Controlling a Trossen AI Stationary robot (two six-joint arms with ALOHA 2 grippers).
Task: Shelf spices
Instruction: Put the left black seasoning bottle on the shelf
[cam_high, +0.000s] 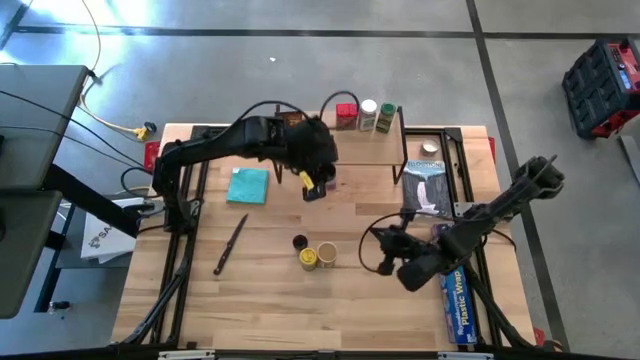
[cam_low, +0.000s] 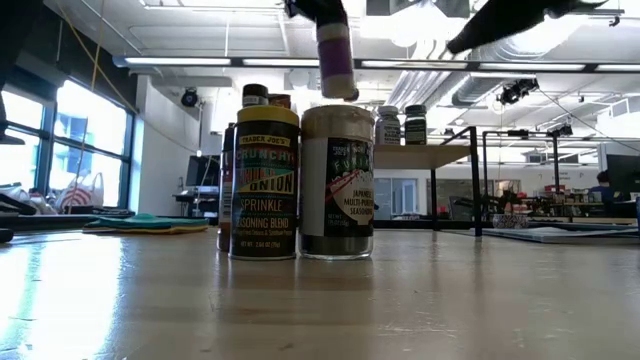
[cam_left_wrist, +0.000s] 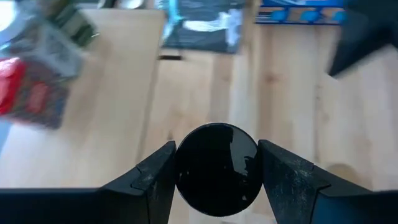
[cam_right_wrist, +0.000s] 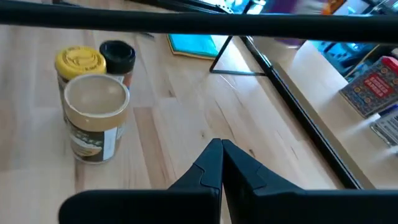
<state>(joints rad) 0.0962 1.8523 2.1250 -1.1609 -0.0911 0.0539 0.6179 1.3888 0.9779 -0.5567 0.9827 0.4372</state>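
Observation:
My left gripper (cam_left_wrist: 216, 186) hangs above the table's middle, shut on a spice jar with a black lid (cam_left_wrist: 216, 168); the low view shows the jar's purple body (cam_low: 337, 55) high over the table. Three spice jars stand together on the table: yellow-topped (cam_high: 308, 257), tan-topped (cam_high: 327, 254) and dark-topped (cam_high: 300, 243). The shelf (cam_high: 370, 148) stands at the far side with a red tin (cam_high: 345, 115) and two jars (cam_high: 368, 115) (cam_high: 387, 118) on its board. My right gripper (cam_right_wrist: 221, 162) is shut on nothing, right of the three jars. My left gripper pinches the jar between its two fingers (cam_left_wrist: 152, 180), one on each side at the lid end (cam_left_wrist: 186, 171). The fingers slant down from the table's left side. The jar hangs below them, about upright and lifted clear of the table (cam_low: 337, 90).
A teal cloth (cam_high: 248, 185) and a dark knife (cam_high: 230, 245) lie left of centre. A black-and-white packet (cam_high: 428, 188) lies right of the shelf, and a blue plastic wrap box (cam_high: 458, 300) lies along the right edge. The shelf's black legs (cam_right_wrist: 292, 93) stand close to my right gripper.

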